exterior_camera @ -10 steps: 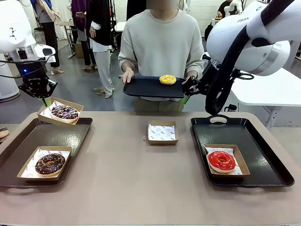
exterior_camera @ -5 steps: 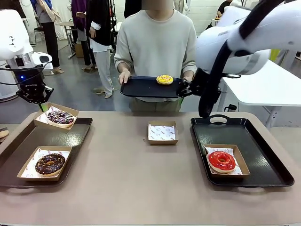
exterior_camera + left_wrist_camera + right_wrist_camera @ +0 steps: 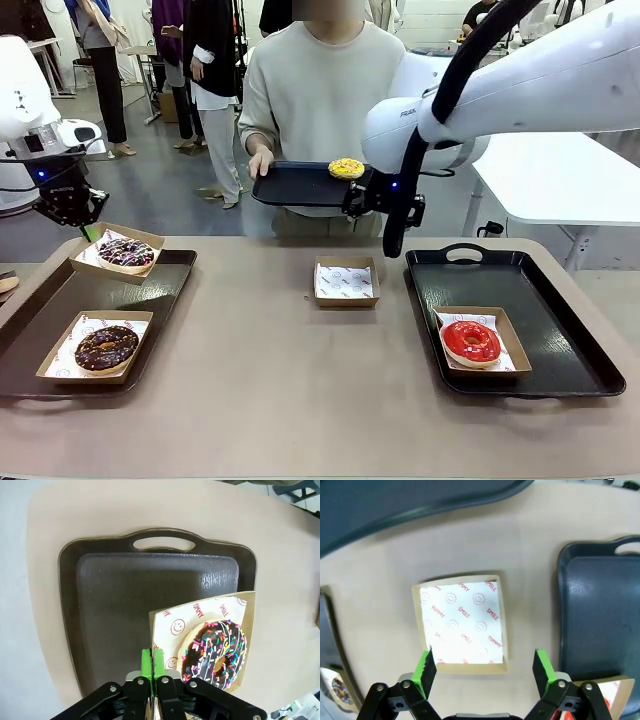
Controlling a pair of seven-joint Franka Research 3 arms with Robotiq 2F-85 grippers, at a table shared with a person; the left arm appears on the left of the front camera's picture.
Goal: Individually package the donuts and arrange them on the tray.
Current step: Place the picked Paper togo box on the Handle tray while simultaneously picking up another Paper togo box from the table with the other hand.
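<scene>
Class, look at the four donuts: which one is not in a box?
The yellow donut, lying bare on the tray that the person holds. The dark chocolate donut, the sprinkled chocolate donut and the red donut each sit in a box.

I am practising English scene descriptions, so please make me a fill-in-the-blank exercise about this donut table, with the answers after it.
1. The left gripper is ____ on the edge of the box holding the sprinkled chocolate donut.
2. The right gripper hangs with jaws ____ above the empty box.
3. The donut on the right tray has a ____ glaze.
4. The person holds a dark tray carrying one ____ donut.
Answers: shut; open; red; yellow.
</scene>
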